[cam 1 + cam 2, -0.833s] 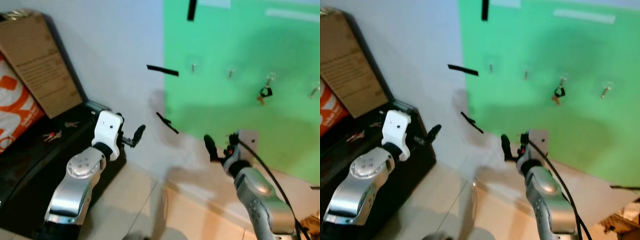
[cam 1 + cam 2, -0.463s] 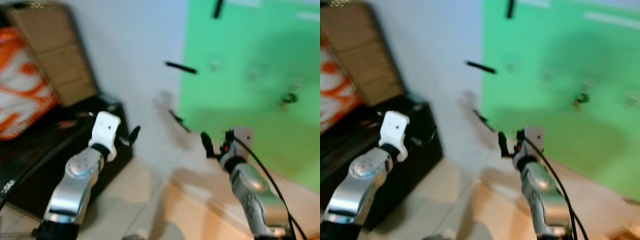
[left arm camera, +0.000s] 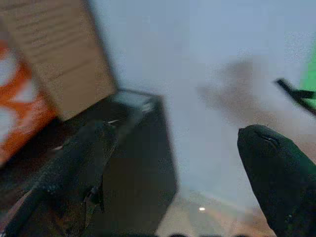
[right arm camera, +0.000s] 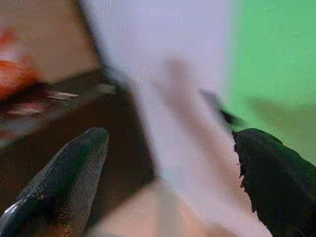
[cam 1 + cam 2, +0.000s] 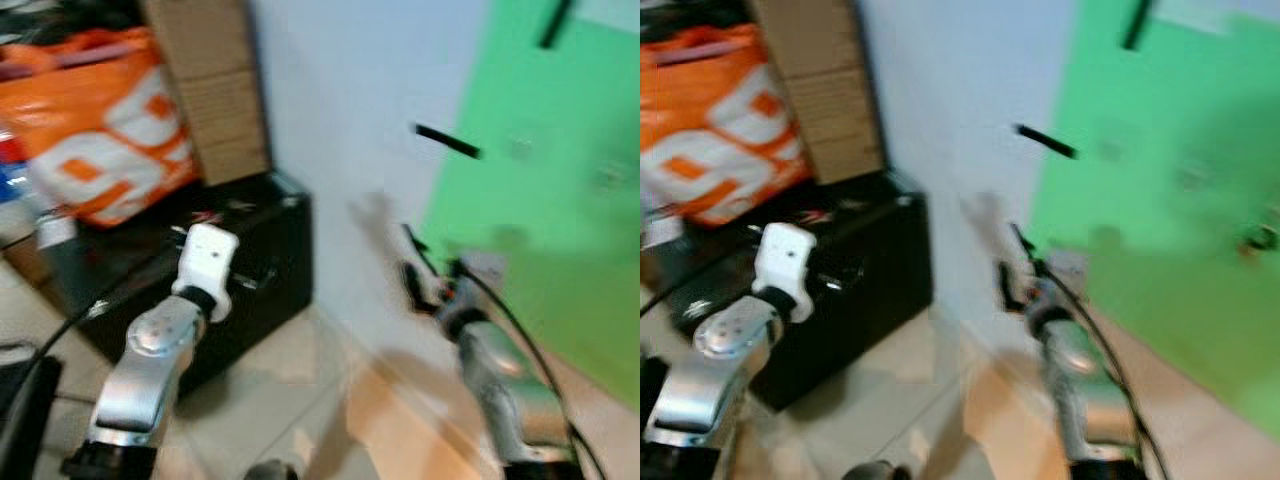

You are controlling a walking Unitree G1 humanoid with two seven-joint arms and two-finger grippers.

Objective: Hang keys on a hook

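Silver forearms reach out over the tiled floor (image 5: 290,400), and everything is smeared by camera motion. The left gripper (image 3: 173,185) has its two black fingers (image 3: 74,168) spread wide with nothing between them. The right gripper (image 4: 168,163) is likewise parted and empty, its fingertips (image 4: 274,170) aimed at the corner where the black cabinet (image 5: 270,270) meets the pale wall (image 5: 340,120).

The keys (image 5: 207,216) lie on top of that cabinet, apart from both grippers. They show as a reddish fleck with a silvery streak near it (possibly two separate sets, though the blur will not let me say). I judge them light, hard and loose-jointed. They would swing and jangle once lifted, and the flat metal could slip between smooth pads. The ring or the fob looks like the best place to pinch, leaving the loop free to drop over a hook.

At the back of the cabinet top stand one orange bag (image 5: 110,140) and one cardboard box (image 5: 220,100). Farthest off, the green board (image 5: 560,230) is fixed to the wall. Three black strips (image 5: 447,141) sit on or beside it, and a dark blob (image 5: 1260,240) near its far edge may be something already hung. The hooks are faint smudges (image 5: 520,148) that I cannot count.

Tally: two grippers, one cabinet, one bag, one box and one board.
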